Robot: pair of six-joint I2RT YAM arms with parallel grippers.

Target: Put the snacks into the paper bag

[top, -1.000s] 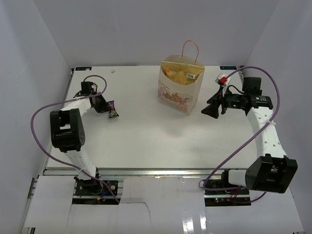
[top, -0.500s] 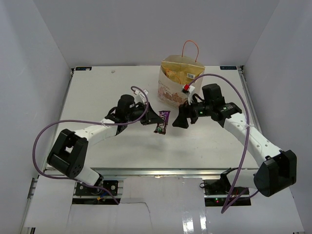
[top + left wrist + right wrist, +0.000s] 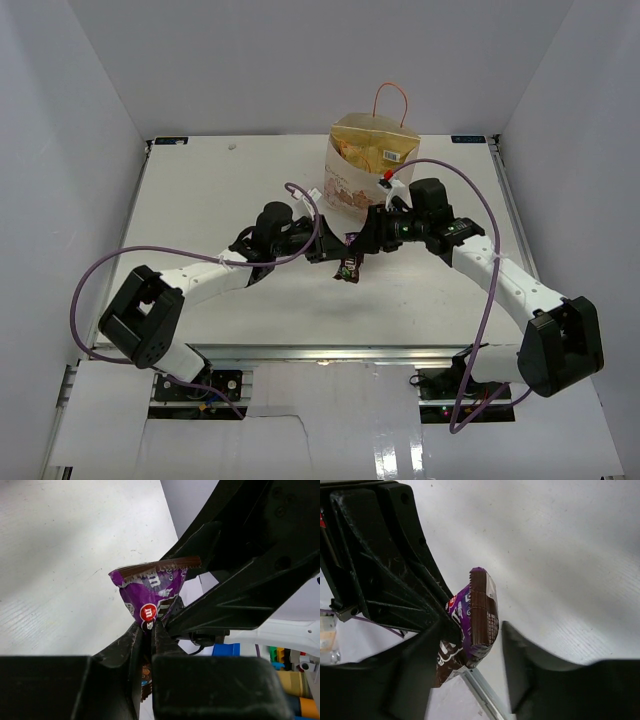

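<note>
A small purple snack packet (image 3: 348, 264) hangs above the middle of the table, in front of the paper bag (image 3: 352, 195). My left gripper (image 3: 335, 254) is shut on the packet's middle; the purple packet (image 3: 152, 592) sticks out on either side of its fingers. My right gripper (image 3: 366, 241) meets it from the right. In the right wrist view its gripper (image 3: 472, 630) is open, straddling the packet (image 3: 479, 611), with a gap to the right finger (image 3: 530, 665). A yellow chip bag (image 3: 375, 152) stands inside the paper bag.
The paper bag's orange cord handle (image 3: 391, 100) rises above its far side. White walls close in the table (image 3: 200, 180) on three sides. Purple cables loop from both arms over the table.
The left arm has carried the purple packet from the far left to the table's middle. The right arm has swung in from the right, and its jaws have narrowed around the packet.
</note>
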